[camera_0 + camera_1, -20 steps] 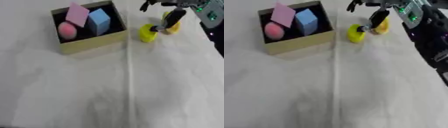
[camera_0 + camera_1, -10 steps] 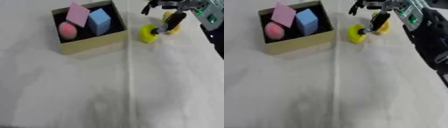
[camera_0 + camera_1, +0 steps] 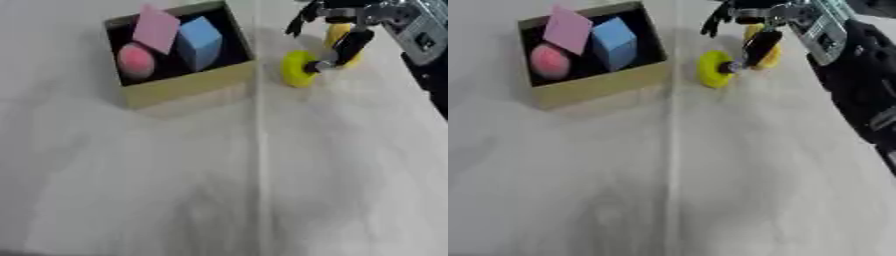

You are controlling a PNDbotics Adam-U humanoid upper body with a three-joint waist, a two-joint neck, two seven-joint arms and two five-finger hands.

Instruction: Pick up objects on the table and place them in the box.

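A cardboard box (image 3: 188, 87) stands at the upper left. Inside it are a pink flat block (image 3: 157, 29), a blue cube (image 3: 199, 42) and a pink ball (image 3: 136, 59). Right of the box a yellow disc-shaped piece (image 3: 296, 69) stands on the white cloth. A second yellow piece (image 3: 769, 56) lies just behind it, partly hidden. My right hand (image 3: 353, 41) hangs over both, fingers spread and pointing down. One fingertip touches the disc's right side, and nothing is gripped. My left hand shows in neither view.
My right forearm (image 3: 859, 85), black with a silver panel, runs down the right edge. A seam in the white cloth (image 3: 260, 165) runs straight down the middle of the table.
My right hand has edged slightly lower toward the yellow disc. The disc and the box's contents have not moved.
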